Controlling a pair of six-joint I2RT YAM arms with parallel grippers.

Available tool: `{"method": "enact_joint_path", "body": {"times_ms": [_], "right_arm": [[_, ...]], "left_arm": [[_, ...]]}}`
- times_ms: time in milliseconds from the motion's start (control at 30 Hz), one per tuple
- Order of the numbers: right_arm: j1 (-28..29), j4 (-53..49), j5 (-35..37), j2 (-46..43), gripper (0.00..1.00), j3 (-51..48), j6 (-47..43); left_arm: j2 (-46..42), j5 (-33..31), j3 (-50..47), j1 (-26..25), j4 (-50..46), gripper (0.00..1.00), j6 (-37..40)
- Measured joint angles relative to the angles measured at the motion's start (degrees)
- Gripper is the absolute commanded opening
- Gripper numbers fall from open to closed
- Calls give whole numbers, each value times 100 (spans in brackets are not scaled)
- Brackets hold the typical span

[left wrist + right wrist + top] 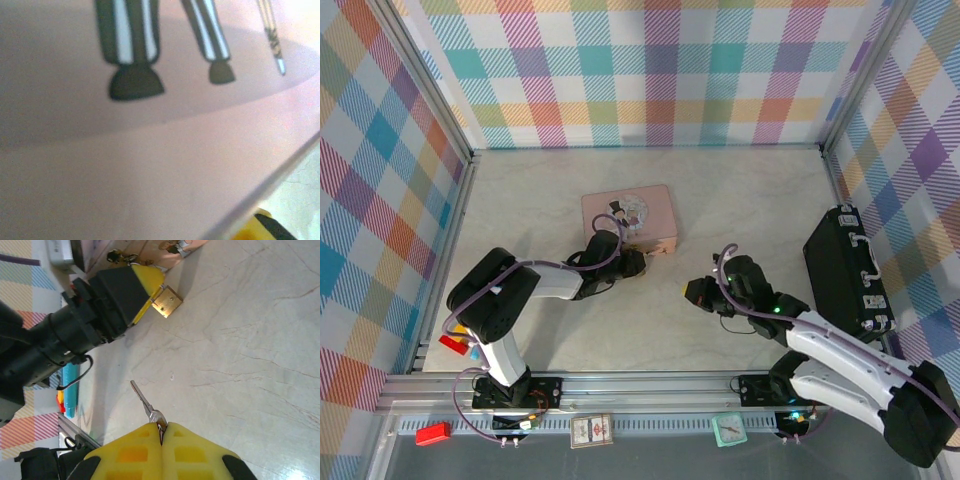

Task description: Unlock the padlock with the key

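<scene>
Overhead, both arms reach across the pale marble-patterned table (540,210). Right gripper (162,426): yellow fingers pressed together, pinching the bow of the small silver-grey metal key (145,400), whose blade projects forward beyond the fingertips. Ahead of this gripper, well apart from the key's tip, the tiny square brass-gold padlock (167,301) lies on the table, directly against the yellow fingertips of the left gripper (149,292). Whether the left jaws clasp the padlock or merely flank it cannot be told. Just beyond the left gripper lies the pink rectangular tin box (628,218); its lid (150,165), printed with striped legs, sits close beneath the left wrist camera. Outboard of the right gripper stands a black hard case (845,270).
</scene>
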Motion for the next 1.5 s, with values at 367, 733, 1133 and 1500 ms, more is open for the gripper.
{"method": "enact_joint_path", "body": {"times_ms": [367,733,1133,1500], "right_arm": [[146,669,184,848,0,4,498],[249,1434,57,1832,0,57,831],[-7,2286,-507,2546,0,61,927],[-363,3716,-1198,3624,0,35,1403]], "left_arm": [[-98,339,-129,144,186,15,-234],[-98,584,-160,190,317,9,-420],[72,1259,-192,424,804,9,-555],[258,1451,-234,492,1368,8,-588]]}}
